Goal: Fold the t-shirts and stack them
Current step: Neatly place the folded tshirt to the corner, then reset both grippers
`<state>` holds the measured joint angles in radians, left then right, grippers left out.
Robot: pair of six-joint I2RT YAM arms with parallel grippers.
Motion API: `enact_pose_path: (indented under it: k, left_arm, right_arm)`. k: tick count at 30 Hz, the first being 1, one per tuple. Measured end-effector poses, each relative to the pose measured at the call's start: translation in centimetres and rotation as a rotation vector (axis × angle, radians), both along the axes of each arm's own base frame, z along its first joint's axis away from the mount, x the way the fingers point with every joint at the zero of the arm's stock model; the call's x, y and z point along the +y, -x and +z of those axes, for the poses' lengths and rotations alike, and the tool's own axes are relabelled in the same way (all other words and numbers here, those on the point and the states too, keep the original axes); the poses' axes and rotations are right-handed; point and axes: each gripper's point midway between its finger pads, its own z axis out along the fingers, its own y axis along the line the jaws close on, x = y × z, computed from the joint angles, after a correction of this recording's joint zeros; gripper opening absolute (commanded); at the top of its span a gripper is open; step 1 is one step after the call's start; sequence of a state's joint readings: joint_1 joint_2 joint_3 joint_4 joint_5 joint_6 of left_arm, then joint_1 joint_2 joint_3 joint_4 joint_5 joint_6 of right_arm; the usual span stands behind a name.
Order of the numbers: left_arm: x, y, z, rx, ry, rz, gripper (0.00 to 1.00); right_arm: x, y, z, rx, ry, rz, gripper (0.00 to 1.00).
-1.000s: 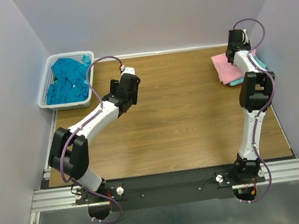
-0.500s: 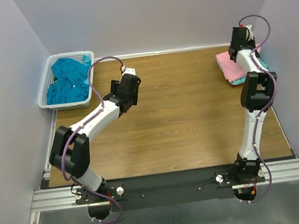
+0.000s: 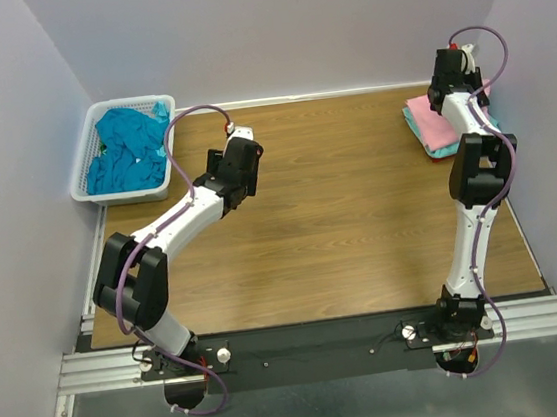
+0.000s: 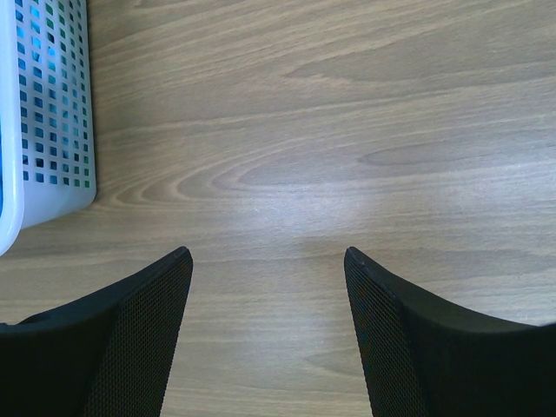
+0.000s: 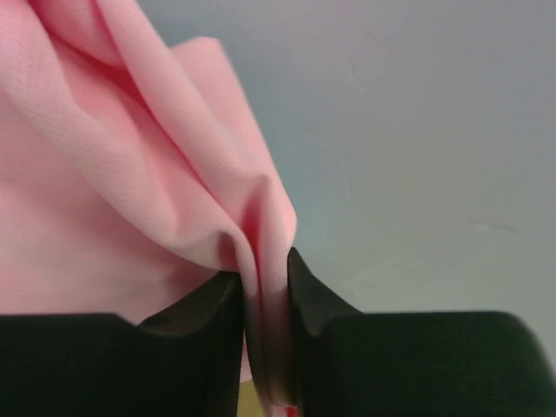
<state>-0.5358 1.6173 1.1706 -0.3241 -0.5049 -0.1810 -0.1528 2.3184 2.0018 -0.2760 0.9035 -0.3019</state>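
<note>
A folded light pink t-shirt lies on a light aqua t-shirt at the table's far right corner. My right gripper is shut on a fold of the pink shirt, its fingers pinching the fabric close to the back wall. Several teal-blue t-shirts lie crumpled in the white lattice basket at far left. My left gripper is open and empty, hovering over bare wood just right of the basket. No red shirt is in view.
Lavender walls close in the table on the left, back and right. The wooden table stretches between the two arms. The right arm reaches up along the right side.
My right gripper has moved right and back with the pink shirt, shifting the stack toward the right wall. The left arm has not moved.
</note>
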Motion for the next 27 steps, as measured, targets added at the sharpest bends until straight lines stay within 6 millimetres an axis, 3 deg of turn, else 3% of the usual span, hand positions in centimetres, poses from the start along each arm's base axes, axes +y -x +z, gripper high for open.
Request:
enact_pose_path:
  k: [2,6,15,19,22,23,25,27]
  left_arm:
    - [0.0,0.0,-0.1,0.002,-0.001,0.000,0.78]
    - [0.0,0.0,-0.2,0.006,-0.003,0.000,0.78]
    - [0.0,0.0,-0.3,0.007,-0.003,0.000,0.78]
    - [0.0,0.0,-0.1,0.005,-0.002,0.001,0.78]
    - [0.0,0.1,0.5,-0.005,0.005,0.002,0.78]
    - [0.1,0.1,1.2,-0.020,0.014,0.003,0.78]
    - [0.1,0.2,2.2,-0.042,0.027,0.003,0.79]
    - [0.3,0.4,4.3,-0.090,0.054,0.005,0.78]
  right_arm:
    - [-0.1,0.0,0.1,-0.003,0.004,-0.004,0.67]
    - [-0.3,0.1,0.1,-0.021,0.010,-0.025,0.82]
    - [-0.7,0.6,0.6,-0.048,0.020,-0.065,0.95]
    - [-0.1,1.9,2.3,-0.080,0.005,-0.063,1.00]
    - [0.9,3.3,5.6,-0.146,-0.010,-0.046,1.00]
    - [1.6,4.1,8.1,-0.201,-0.017,-0.033,1.00]
    - [2.8,5.3,11.2,-0.277,-0.038,-0.004,1.00]
    - [4.7,7.9,15.9,-0.400,-0.078,0.049,1.00]
